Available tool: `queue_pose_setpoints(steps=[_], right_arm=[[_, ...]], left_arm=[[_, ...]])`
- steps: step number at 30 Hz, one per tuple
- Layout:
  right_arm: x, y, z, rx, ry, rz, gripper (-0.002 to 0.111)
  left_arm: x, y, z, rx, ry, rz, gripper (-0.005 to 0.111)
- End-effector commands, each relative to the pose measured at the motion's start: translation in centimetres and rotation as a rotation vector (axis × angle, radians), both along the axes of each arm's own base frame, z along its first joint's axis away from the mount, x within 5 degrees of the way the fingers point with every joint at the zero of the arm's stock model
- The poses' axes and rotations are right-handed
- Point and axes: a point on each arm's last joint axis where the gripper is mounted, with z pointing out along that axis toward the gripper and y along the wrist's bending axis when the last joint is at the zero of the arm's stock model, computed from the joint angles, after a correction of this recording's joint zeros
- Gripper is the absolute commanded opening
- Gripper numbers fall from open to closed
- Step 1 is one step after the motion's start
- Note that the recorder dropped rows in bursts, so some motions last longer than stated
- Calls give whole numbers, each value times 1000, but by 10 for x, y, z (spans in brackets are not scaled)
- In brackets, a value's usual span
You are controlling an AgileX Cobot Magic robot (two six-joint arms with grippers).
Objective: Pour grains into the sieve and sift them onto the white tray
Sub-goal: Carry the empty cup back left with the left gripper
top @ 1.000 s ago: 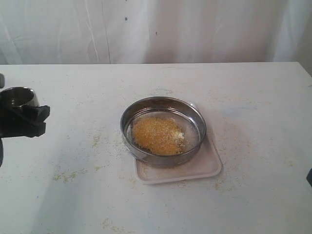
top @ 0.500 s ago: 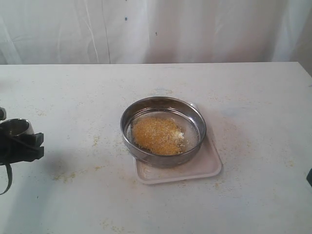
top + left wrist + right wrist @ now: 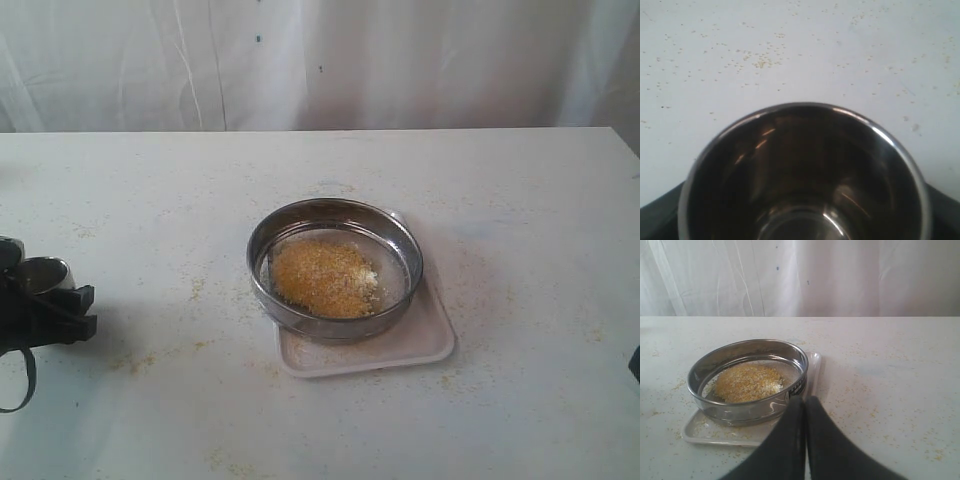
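The steel cup (image 3: 805,175) is clasped by the left gripper (image 3: 62,312), half cut off at the edge. The grains (image 3: 322,277) are heaped in the sieve (image 3: 402,250), by which the white tray (image 3: 420,345) is largely hidden; the right gripper (image 3: 805,405) is closed tight.

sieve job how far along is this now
Done: the grains lie heaped in the sieve on the white tray, and the steel cup looks empty. In hand: the left hand holds that cup at the left of the table. Left: the sifting; the heap sits on the mesh, and the shut right hand is off the sieve.
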Motion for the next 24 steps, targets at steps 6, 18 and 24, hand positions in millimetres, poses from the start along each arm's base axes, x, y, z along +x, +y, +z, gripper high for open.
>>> queue_pose_setpoints(steps=[6, 18, 24], right_arm=[[0, -1, 0, 1, -12, -8, 0], [0, -1, 0, 1, -12, -8, 0], [0, -1, 0, 1, -12, -8, 0]], left_arm=[[-1, 3, -3, 1, -8, 24, 44], [-1, -2, -4, 6, 3, -32, 68], [-2, -3, -4, 8, 3, -36, 68]])
